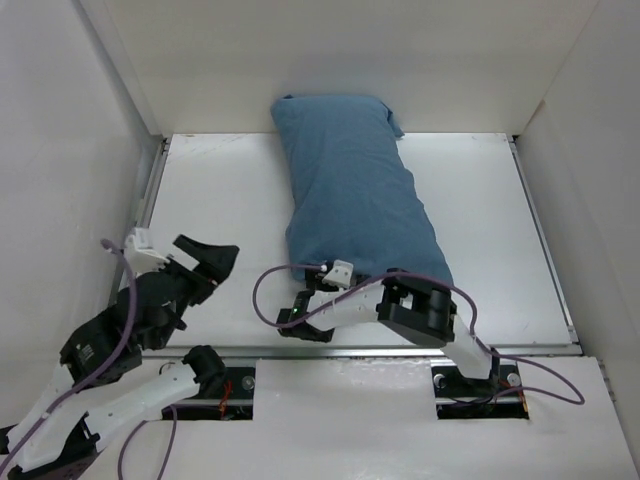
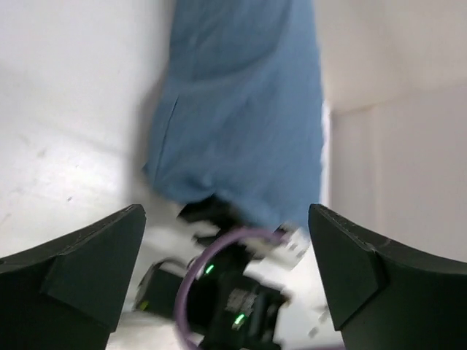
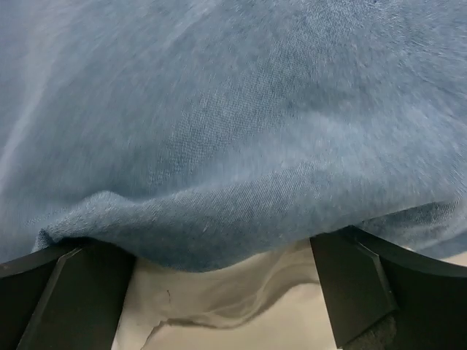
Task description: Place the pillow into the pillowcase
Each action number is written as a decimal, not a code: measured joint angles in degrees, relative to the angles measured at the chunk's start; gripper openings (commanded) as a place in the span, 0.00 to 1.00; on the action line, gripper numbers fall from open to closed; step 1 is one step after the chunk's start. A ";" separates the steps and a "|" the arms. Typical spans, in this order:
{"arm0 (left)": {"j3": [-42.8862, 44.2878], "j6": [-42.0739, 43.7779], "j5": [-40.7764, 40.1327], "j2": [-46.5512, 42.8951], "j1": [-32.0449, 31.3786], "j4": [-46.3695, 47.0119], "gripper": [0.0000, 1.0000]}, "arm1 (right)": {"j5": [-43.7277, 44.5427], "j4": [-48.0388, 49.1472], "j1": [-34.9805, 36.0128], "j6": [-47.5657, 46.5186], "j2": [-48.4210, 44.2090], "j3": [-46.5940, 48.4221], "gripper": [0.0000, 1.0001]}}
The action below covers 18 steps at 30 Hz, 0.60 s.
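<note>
The slate-blue pillowcase [image 1: 350, 190] lies plump and lengthwise down the middle of the table, its far end against the back wall. In the top view the pillow is almost fully covered. In the right wrist view a strip of white pillow [image 3: 241, 299] shows under the pillowcase hem [image 3: 219, 219]. My right gripper [image 3: 219, 251] is at that near end, open, its fingers [image 3: 365, 292] wide apart with the hem draped between them. My left gripper [image 1: 213, 263] hovers open to the left of the near end, apart from the cloth. It faces the pillowcase [image 2: 241, 109] and the right wrist [image 2: 233, 299].
White walls close in the table [image 1: 220, 190] on the left, back and right. A metal rail [image 1: 300, 351] runs along the near edge. The right arm [image 1: 420, 310] lies across the near end of the pillowcase, with purple cables [image 1: 262, 290] looping beside it.
</note>
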 measured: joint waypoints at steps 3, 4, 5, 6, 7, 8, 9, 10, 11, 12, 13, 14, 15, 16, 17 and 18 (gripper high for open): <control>5.27 -2.75 -4.94 0.81 0.00 -1.03 0.97 | 0.81 -2.58 2.99 0.15 0.04 -0.24 1.00; 6.71 -3.41 -6.19 1.42 0.02 -1.88 0.99 | 0.81 -3.21 4.35 0.15 -0.61 -0.26 1.00; 8.17 -3.80 -7.48 2.23 0.04 -2.62 0.99 | 0.76 -3.58 5.57 0.15 -1.31 -0.28 1.00; 9.38 -3.93 -8.61 2.97 0.02 -2.93 0.99 | 0.68 -3.96 6.73 0.15 -1.97 -0.33 1.00; 10.36 -3.89 -9.70 3.74 0.00 -3.06 0.99 | 0.63 -4.39 7.87 0.15 -2.49 -0.33 1.00; 11.15 -3.74 -10.45 4.44 0.02 -3.08 0.99 | 0.59 -4.57 8.94 0.15 -2.95 -0.35 1.00; 11.80 -3.65 -11.30 5.14 0.02 -3.13 0.99 | 0.55 -4.72 9.81 0.15 -3.32 -0.39 1.00; 12.52 -3.56 -12.13 5.90 0.00 -3.45 0.99 | 0.42 -4.81 10.64 0.15 -3.63 -0.44 1.00; 13.40 -3.56 -13.05 6.86 0.02 -4.09 0.99 | 0.26 -4.92 11.54 0.15 -3.91 -0.46 1.00; 14.36 -3.61 -13.73 7.96 0.02 -4.61 0.99 | 0.17 -4.94 12.44 0.15 -4.22 -0.44 1.00; 15.08 -3.72 -14.29 8.85 0.02 -4.68 0.99 | 0.11 -4.96 13.31 0.15 -4.50 -0.42 1.00; 15.56 -3.72 -14.86 9.68 0.02 -4.42 0.99 | 0.09 -5.01 14.21 0.15 -4.72 -0.37 1.00; 15.63 -3.37 -15.26 10.16 0.02 -4.04 0.99 | 0.09 -5.07 15.21 0.15 -4.90 -0.28 1.00; 15.63 -2.84 -15.37 10.54 0.02 -3.72 0.99 | 0.07 -5.11 15.82 0.15 -4.94 -0.17 1.00; 15.61 -2.40 -15.39 10.80 0.02 -3.21 0.99 | 0.07 -5.11 16.61 0.15 -4.94 -0.09 1.00; 15.58 -2.05 -15.50 10.95 0.02 -2.60 0.99 | 0.04 -5.14 17.14 0.15 -4.94 -0.07 1.00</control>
